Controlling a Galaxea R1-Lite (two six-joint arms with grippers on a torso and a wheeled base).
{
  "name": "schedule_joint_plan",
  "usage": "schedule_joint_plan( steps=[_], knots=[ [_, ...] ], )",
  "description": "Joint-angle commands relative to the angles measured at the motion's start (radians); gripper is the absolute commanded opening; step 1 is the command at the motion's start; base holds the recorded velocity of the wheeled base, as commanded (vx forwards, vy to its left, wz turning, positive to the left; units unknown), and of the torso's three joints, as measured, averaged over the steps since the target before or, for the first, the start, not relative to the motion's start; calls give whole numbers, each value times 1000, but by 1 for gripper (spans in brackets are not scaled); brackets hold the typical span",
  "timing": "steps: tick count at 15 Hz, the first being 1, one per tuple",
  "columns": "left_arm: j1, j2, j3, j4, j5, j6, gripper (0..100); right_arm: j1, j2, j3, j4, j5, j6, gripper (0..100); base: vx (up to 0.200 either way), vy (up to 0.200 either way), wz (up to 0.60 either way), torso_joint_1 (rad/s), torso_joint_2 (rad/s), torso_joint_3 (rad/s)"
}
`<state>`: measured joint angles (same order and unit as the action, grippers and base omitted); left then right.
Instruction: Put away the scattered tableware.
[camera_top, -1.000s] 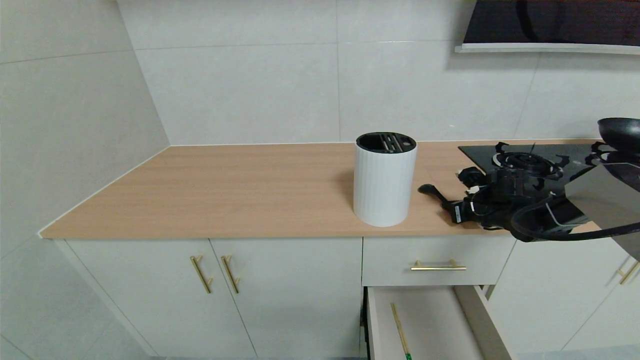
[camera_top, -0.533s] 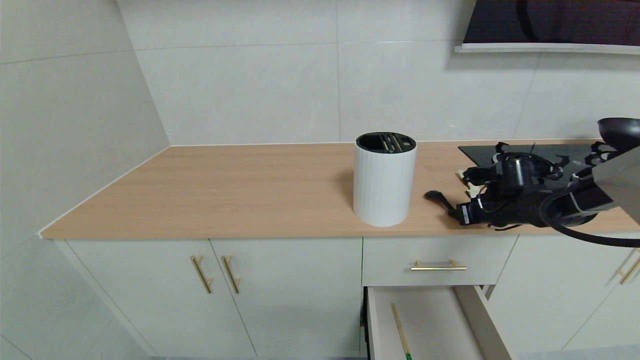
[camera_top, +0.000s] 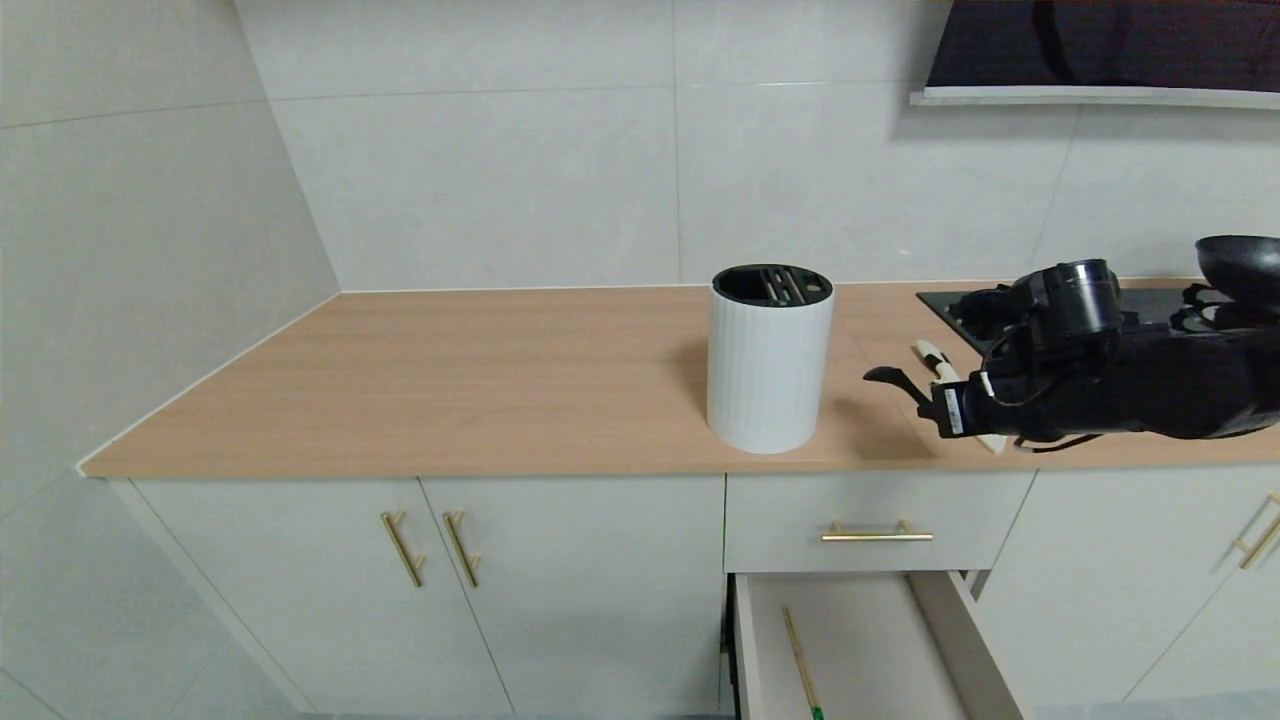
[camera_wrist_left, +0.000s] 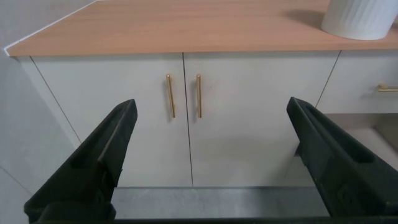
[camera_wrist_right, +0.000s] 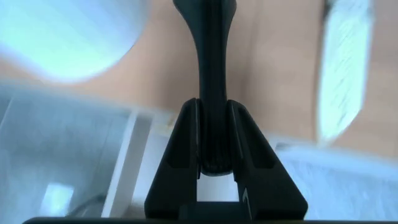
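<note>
In the left wrist view, low in front of the cabinet doors (camera_wrist_left: 249, 130) and their gold handles (camera_wrist_left: 184, 95), we see the left gripper (camera_wrist_left: 211, 109) released, its two dark fingers (camera_wrist_left: 106, 155) standing wide apart with nothing between them. Above the doors runs the wooden tabletop (camera_top: 450, 380), which meets the tiled wall at the back.

Toward the middle of the tabletop stands a white ribbed holder (camera_top: 770, 365), upright, with a black slotted top. Below and slightly right of it a shallow drawer front with a gold handle is closed, and beneath that a deeper drawer (camera_top: 935, 620) is pulled out. A pair of chopsticks (camera_top: 800, 660) lies lengthwise along the drawer's floor near its left wall.

Just right of the holder we find the right gripper (camera_top: 930, 408), clenched on a black utensil (camera_top: 888, 382). The right wrist view shows its jaws pressed against both sides of the slim black handle. The utensil's wider working end points toward the holder, near it but apart from it. It looks like a spoon.

Beside the gripper a white utensil (camera_top: 938, 362) with a black band lies flat on the tabletop, partly covered by the arm. Farther right sit a black hob (camera_top: 950, 300) and a dark pan (camera_top: 1240, 262), with a range hood (camera_top: 1090, 55) on the wall above.
</note>
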<state>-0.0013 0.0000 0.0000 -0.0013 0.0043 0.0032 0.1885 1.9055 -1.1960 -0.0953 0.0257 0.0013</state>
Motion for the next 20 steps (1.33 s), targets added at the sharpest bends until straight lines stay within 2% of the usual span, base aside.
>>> schedule_joint_plan(
  steps=[1, 4, 5, 6, 10, 17, 20],
  knots=[
    [0, 0, 0, 0, 0, 0, 100, 14, -141, 111, -7, -4, 6, 0, 0, 0, 0, 0, 0, 0],
    [0, 0, 0, 0, 0, 0, 100, 26, -241, 268, -15, -9, 26, 0, 0, 0, 0, 0, 0, 0],
    [0, 0, 0, 0, 0, 0, 100, 26, -241, 268, -15, -9, 26, 0, 0, 0, 0, 0, 0, 0],
    [0, 0, 0, 0, 0, 0, 100, 28, -287, 348, -27, -9, 28, 0, 0, 0, 0, 0, 0, 0],
    [0, 0, 0, 0, 0, 0, 100, 26, -344, 504, -149, -9, 31, 0, 0, 0, 0, 0, 0, 0],
    [0, 0, 0, 0, 0, 0, 100, 28, -272, 516, -185, -9, 31, 0, 0, 0, 0, 0, 0, 0],
    [0, 0, 0, 0, 0, 0, 100, 28, -244, 532, -236, -9, 29, 0, 0, 0, 0, -136, 292, 173]
  ],
)
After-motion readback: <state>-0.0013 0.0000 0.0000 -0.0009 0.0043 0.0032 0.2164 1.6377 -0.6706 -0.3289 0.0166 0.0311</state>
